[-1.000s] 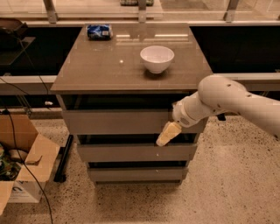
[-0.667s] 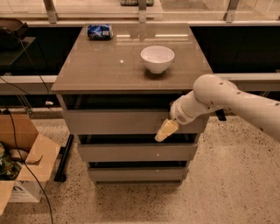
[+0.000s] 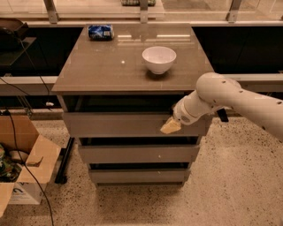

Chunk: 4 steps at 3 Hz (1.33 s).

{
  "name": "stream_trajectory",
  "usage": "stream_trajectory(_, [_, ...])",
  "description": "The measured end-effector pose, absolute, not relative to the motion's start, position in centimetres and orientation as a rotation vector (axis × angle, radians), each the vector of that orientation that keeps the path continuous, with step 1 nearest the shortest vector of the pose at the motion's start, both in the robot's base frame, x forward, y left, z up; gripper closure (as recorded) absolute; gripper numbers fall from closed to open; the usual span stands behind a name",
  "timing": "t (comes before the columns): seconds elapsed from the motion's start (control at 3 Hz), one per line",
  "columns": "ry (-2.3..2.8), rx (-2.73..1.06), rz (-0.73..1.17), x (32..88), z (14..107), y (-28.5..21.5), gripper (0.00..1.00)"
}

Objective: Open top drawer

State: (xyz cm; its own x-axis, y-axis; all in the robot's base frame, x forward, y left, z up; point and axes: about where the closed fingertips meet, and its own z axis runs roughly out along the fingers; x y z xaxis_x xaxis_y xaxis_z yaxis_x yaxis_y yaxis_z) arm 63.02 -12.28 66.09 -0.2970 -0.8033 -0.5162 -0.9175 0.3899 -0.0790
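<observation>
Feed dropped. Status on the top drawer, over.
Gripper at top drawer front, right end. Dark gap above the front. Bowl up top, not in the way.

Speckled floor, an open cardboard box at left, a railing behind, dim warm light.

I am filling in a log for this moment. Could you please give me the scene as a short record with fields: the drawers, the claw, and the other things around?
top drawer: grey, plain front, widest of three; dark gap between it and the cabinet top
claw: at the right part of the top drawer's front; arm comes from the right
middle drawer: narrower, below
bottom drawer: narrowest, lowest
on top: white bowl, right of centre; blue packet, back left
floor, left: open cardboard box
</observation>
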Motion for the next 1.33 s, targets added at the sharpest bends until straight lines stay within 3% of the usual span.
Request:
stream_trajectory(0.67, [2.175,-1.474,0.318,63.1,67.4,-12.3,0.97])
stream_trajectory(1.0, [2.17,-1.515,0.353,61.8,67.4,-12.4,0.0])
stream_trajectory(1.33, [2.17,-1.515,0.353,61.8,67.4,-12.4,0.0])
